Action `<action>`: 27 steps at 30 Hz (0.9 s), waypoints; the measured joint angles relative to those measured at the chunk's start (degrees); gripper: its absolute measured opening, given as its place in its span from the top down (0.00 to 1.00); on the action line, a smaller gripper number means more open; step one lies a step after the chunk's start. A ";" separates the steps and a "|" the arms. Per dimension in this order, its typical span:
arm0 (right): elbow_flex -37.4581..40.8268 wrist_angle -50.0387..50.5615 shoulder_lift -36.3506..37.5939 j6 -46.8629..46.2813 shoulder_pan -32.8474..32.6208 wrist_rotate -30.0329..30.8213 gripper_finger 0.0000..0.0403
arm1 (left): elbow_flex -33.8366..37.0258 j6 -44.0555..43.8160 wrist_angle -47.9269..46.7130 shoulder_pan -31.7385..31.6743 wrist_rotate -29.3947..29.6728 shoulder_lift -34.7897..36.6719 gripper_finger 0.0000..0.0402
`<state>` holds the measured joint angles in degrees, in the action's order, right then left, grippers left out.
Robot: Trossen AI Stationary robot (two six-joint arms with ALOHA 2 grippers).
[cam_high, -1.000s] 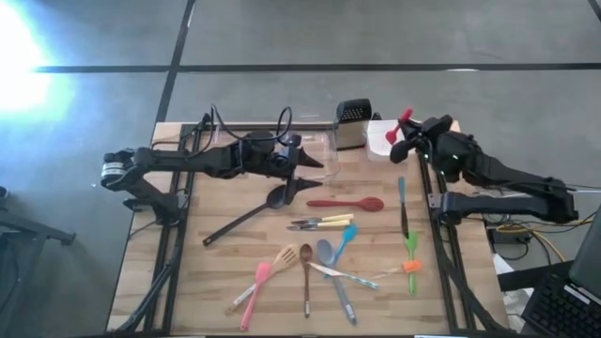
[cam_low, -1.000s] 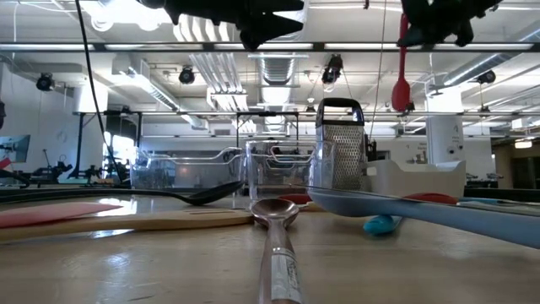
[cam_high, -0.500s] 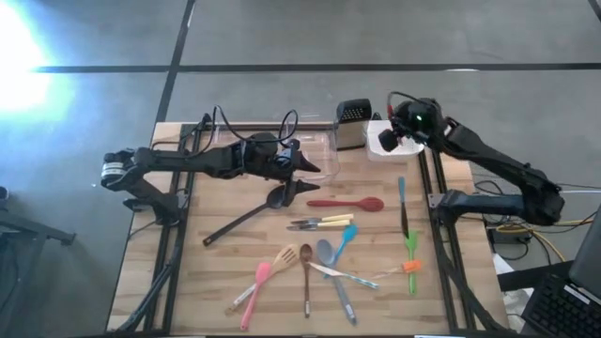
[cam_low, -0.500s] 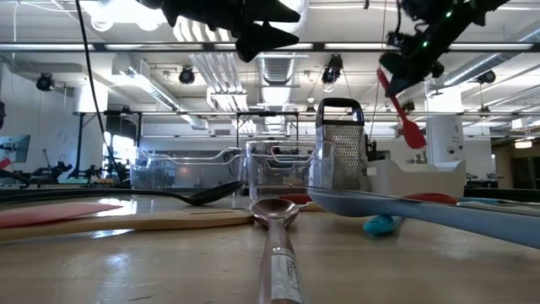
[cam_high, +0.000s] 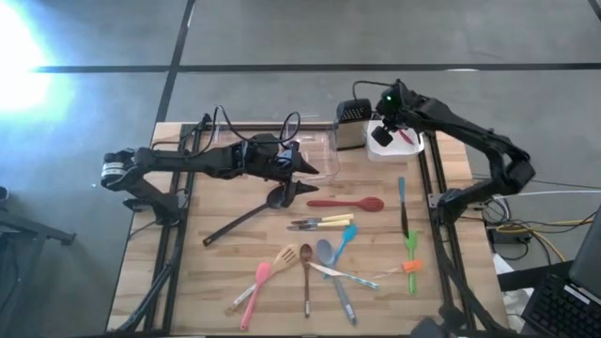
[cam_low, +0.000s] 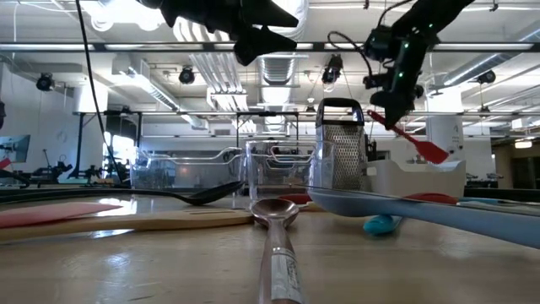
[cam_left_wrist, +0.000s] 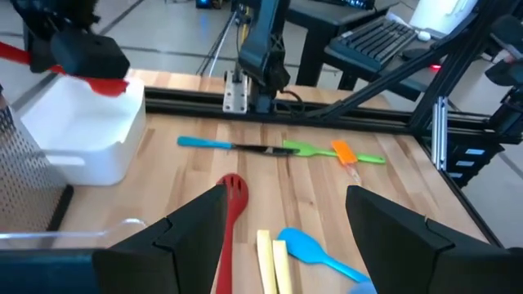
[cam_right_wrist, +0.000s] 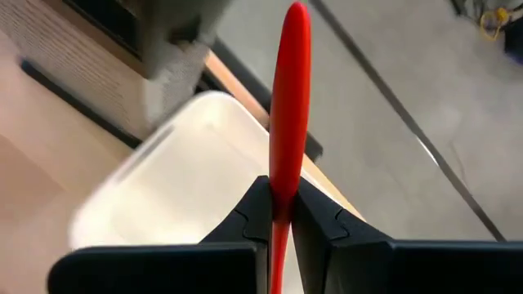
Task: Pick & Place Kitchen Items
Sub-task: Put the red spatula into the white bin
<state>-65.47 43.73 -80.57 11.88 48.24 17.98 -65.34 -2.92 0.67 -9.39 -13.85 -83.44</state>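
My right gripper point(cam_high: 384, 135) is over the white tub point(cam_high: 376, 153) at the table's far right, shut on a red spatula point(cam_low: 415, 142). My left gripper point(cam_left_wrist: 282, 237) hangs open above the bowl of the black ladle point(cam_high: 246, 214), touching nothing. Flat on the wooden table lie a red spoon point(cam_high: 347, 203), two yellow-handled knives point(cam_high: 322, 222), a blue spoon point(cam_high: 344, 240), a wooden spoon point(cam_high: 305, 268), a pink spatula point(cam_high: 255, 289), a blue tool point(cam_high: 402, 199) and a green-orange tool point(cam_high: 411, 258). My right gripper pinches the red spatula's thin handle point(cam_right_wrist: 280, 189) between its two fingers. The fingers slant down from above. The spatula runs on past the fingertips, its blade end point(cam_low: 434, 154) lowest, tilted over the white tub point(cam_right_wrist: 163, 196) and lifted clear of it.
A steel box grater point(cam_high: 351, 124) stands next to the white tub, toward the table's left. A clear tub point(cam_high: 319, 143) sits at the far edge under my left arm. Dark frame rails point(cam_high: 434, 202) run along the table's left and right sides.
My right arm has swung round toward the table's far edge, and its gripper has sunk toward the white tub and tipped downward. The red spatula, held throughout, has gone from hanging upright to slanting with its blade lower over the tub.
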 joint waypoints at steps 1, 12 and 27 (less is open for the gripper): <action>-0.59 0.90 -0.89 0.55 0.24 0.02 0.96 | 0.02 -0.16 -0.55 0.00 0.01 0.00 0.37; 1.09 1.52 -5.44 5.39 1.16 -3.50 0.96 | 0.02 -0.02 -2.64 0.00 0.01 -0.02 0.37; 3.56 -5.17 -11.68 7.20 3.76 -3.48 0.96 | 0.02 -0.15 -2.93 0.07 0.01 -0.02 0.37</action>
<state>-61.91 38.56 -92.25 19.09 52.00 14.50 -65.32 -3.07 -2.26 -9.32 -13.85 -83.46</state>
